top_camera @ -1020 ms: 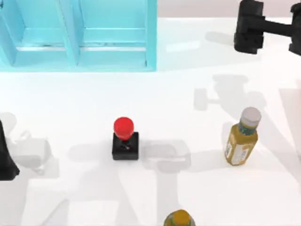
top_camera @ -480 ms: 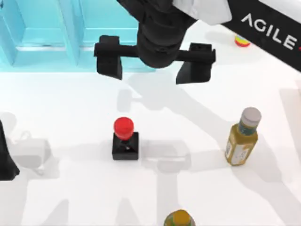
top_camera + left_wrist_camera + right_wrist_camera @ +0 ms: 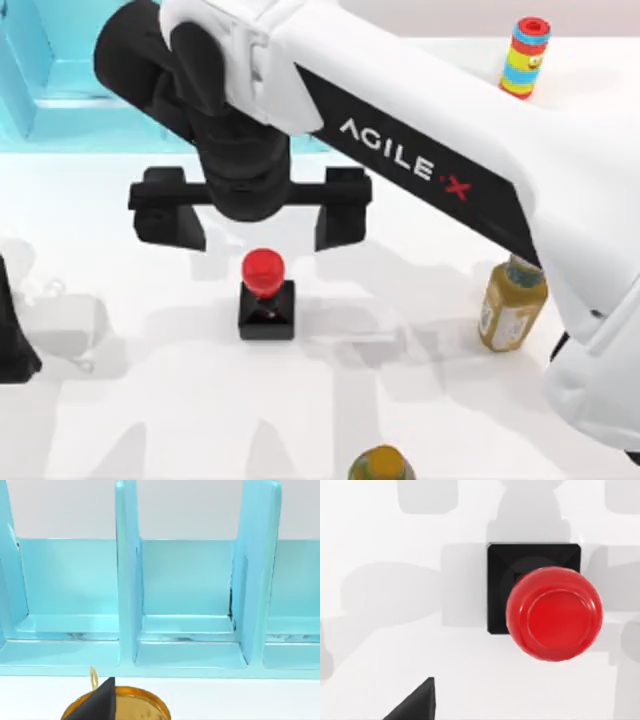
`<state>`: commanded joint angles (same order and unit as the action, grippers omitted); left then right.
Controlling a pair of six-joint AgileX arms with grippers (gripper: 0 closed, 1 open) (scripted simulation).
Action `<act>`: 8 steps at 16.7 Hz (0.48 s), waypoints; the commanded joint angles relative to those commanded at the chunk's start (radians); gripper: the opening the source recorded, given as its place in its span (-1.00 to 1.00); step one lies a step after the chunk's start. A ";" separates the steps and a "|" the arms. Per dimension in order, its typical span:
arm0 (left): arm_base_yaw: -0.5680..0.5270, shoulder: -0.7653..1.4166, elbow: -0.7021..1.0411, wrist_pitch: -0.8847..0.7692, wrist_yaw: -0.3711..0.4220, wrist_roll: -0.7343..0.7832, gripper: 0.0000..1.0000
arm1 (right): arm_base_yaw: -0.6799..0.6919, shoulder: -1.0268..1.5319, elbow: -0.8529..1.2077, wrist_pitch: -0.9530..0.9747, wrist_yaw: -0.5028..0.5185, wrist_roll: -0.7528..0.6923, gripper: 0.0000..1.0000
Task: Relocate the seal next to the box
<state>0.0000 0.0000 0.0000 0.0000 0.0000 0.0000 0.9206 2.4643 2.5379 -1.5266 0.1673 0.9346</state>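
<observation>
Poised wide open above the seal at mid-desk, right gripper on approach, descent and closing due next.

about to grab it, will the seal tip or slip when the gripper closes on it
The seal stands upright on a flat square black base, so it probably won't roll. Its round red knob looks glossy, so fingers may slip there. The open right gripper hangs just above it; the taller knob end could make it tip if nudged sideways.
</observation>
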 joint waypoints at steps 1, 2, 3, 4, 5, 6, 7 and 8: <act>0.000 0.000 0.000 0.000 0.000 0.000 1.00 | 0.000 0.000 0.000 0.000 0.000 0.000 1.00; 0.000 0.000 0.000 0.000 0.000 0.000 1.00 | 0.000 0.000 0.000 0.000 0.000 0.000 1.00; 0.000 0.000 0.000 0.000 0.000 0.000 1.00 | 0.000 0.000 0.000 0.000 0.000 0.000 1.00; 0.000 0.000 0.000 0.000 0.000 0.000 1.00 | -0.005 0.001 -0.002 0.002 -0.001 -0.001 1.00; 0.000 0.000 0.000 0.000 0.000 0.000 1.00 | -0.005 0.000 -0.005 0.005 -0.001 -0.002 1.00; 0.000 0.000 0.000 0.000 0.000 0.000 1.00 | -0.005 -0.001 -0.019 0.018 -0.001 -0.004 1.00; 0.000 0.000 0.000 0.000 0.000 0.000 1.00 | -0.007 -0.002 -0.042 0.042 -0.001 -0.007 1.00; 0.000 0.000 0.000 0.000 0.000 0.000 1.00 | -0.009 -0.003 -0.076 0.075 -0.001 -0.010 1.00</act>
<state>0.0000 0.0000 0.0000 0.0000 0.0000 0.0000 0.9112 2.4618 2.4617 -1.4513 0.1662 0.9248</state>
